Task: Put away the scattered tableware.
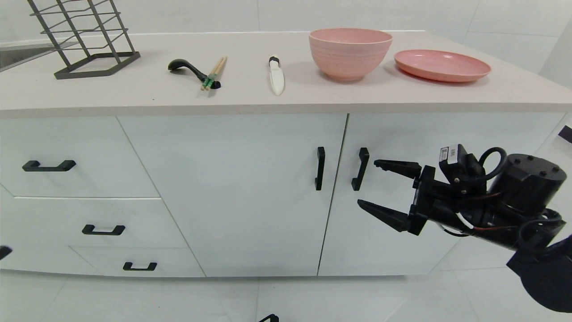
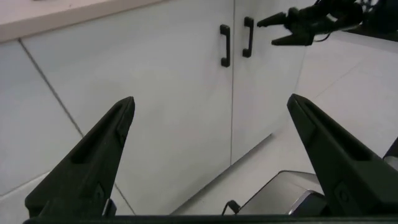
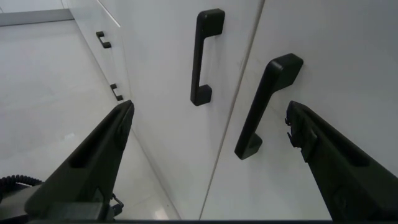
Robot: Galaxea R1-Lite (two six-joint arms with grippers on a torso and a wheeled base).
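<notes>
Nearest, the right jaws were held apart and empty, low before the cabinet, with the right door handle just beside their tips. Farther left, the left jaws were likewise seen apart and empty, low before the cabinet front.

All the tableware lay up on the worktop, well apart from both arms. At their near ends a ladle was touched by a pair of chopsticks. Alone in the middle lay a sheathed knife. Toward the right a bowl and a plate were set near each other.

Bowl and plate were judged light, stiff and smooth, probably plastic. Each would best be pinched at the rim, though little grip was offered by the plate's low edge. Chopsticks were judged thin and apt to roll or part, so a pinch across both at mid-length was favoured. For the ladle, the handle was preferred.

At the far left a wire rack stood beside a sink. Both doors were shut, which was judged an obstacle if storage lay behind them.
</notes>
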